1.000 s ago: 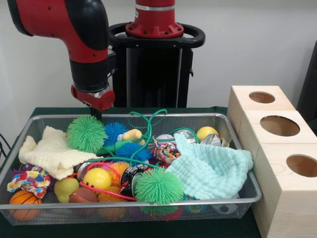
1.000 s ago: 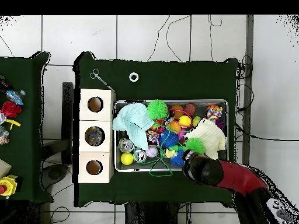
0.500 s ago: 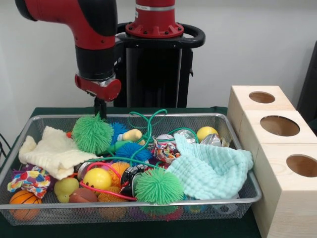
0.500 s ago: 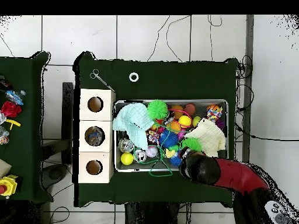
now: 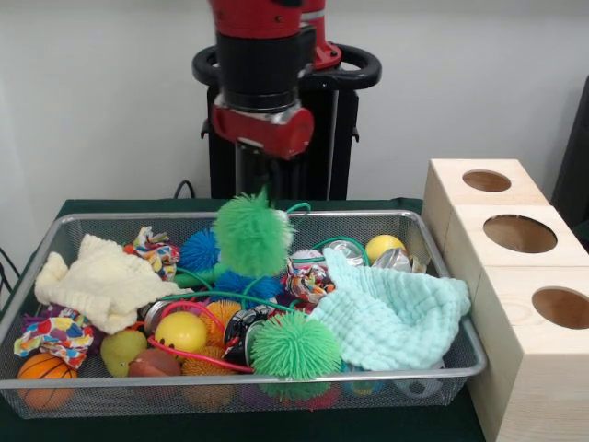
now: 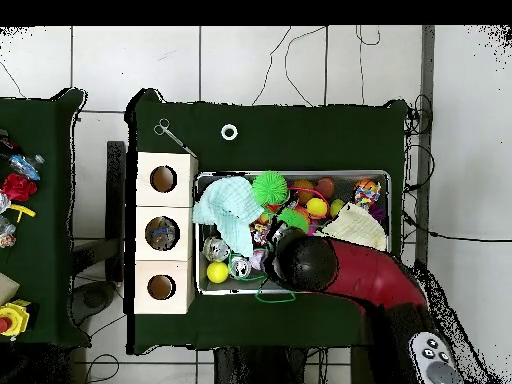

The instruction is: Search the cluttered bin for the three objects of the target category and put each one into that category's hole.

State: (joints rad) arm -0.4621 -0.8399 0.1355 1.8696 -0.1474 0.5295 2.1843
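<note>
The Sawyer arm [image 5: 260, 69] hangs over the middle of the wire mesh bin [image 5: 55, 241], and its gripper [image 5: 255, 189] is closed on the top of a green spiky rubber ball [image 5: 249, 235], which is lifted clear of the clutter toward the bin's back edge. In the overhead view the arm's dark wrist and red link cover much of the bin's centre, with only a patch of that green ball [image 6: 293, 219] showing beside it. A second green spiky ball [image 5: 294, 346] rests against the bin's front edge, touching a pale mint washcloth [image 5: 396, 313] that is draped over the right part of the bin. A blue spiky ball [image 5: 199, 249] lies just left of the lifted one, near the back edge, and a cream washcloth [image 5: 101, 281] is spread over the left side. A smooth yellow ball [image 5: 180, 331] sits in the front left part, wound about by a pink cord [image 5: 198, 356], and a small basketball [image 5: 43, 373] fills the front left corner. Another yellow ball [image 5: 384, 246] lies in the back right corner. Outside the bin's right edge stands a wooden box [image 5: 515, 304] with three round holes in its top; the nearest hole [image 5: 561, 308] is open and dark.
</note>
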